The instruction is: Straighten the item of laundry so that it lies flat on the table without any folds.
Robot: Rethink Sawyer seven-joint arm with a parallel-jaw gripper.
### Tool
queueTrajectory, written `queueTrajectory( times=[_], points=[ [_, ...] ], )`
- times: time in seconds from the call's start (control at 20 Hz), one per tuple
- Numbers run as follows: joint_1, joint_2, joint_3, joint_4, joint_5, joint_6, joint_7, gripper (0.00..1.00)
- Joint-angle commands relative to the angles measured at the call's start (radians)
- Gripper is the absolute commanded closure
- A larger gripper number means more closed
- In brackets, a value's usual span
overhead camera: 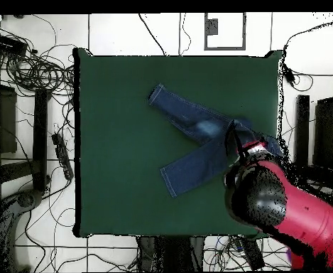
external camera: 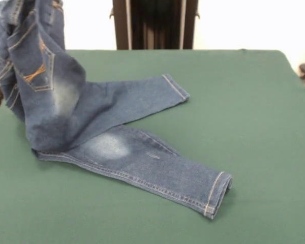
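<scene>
now my gripper (overhead camera: 241,146) holds the jeans (external camera: 112,137) waist up, i cannot see the jaws, legs trail away on the table (external camera: 254,101).

Around the work surface you have a white tiled floor (overhead camera: 119,35). Tangled black cables (overhead camera: 34,67) lie at the overhead view's upper left, with more cabling (overhead camera: 219,249) along the bottom edge. A grey-framed square (overhead camera: 224,32) sits at top centre, possibly a floor marking. Dark equipment (overhead camera: 6,121) stands at the left edge and dark boxes (overhead camera: 332,131) at the right.
</scene>
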Motion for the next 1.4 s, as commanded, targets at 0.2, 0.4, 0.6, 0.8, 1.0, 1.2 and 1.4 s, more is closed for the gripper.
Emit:
queueTrajectory(
  times=[0.2, 0.4, 0.6, 0.8, 1.0, 1.2, 1.4],
  points=[
    [0.231, 0.090, -0.067, 0.023, 0.023, 0.110, 0.220, 1.00],
    [0.329, 0.136, -0.131, -0.038, 0.069, 0.169, 0.287, 1.00],
    [0.420, 0.204, -0.181, -0.104, 0.137, 0.211, 0.367, 1.00],
    [0.514, 0.284, -0.241, -0.176, 0.219, 0.253, 0.466, 1.00],
    [0.578, 0.354, -0.291, -0.253, 0.290, 0.308, 0.540, 1.00],
    [0.619, 0.412, -0.323, -0.329, 0.347, 0.363, 0.604, 1.00],
    [0.656, 0.478, -0.353, -0.411, 0.393, 0.406, 0.690, 1.00]
  ],
)
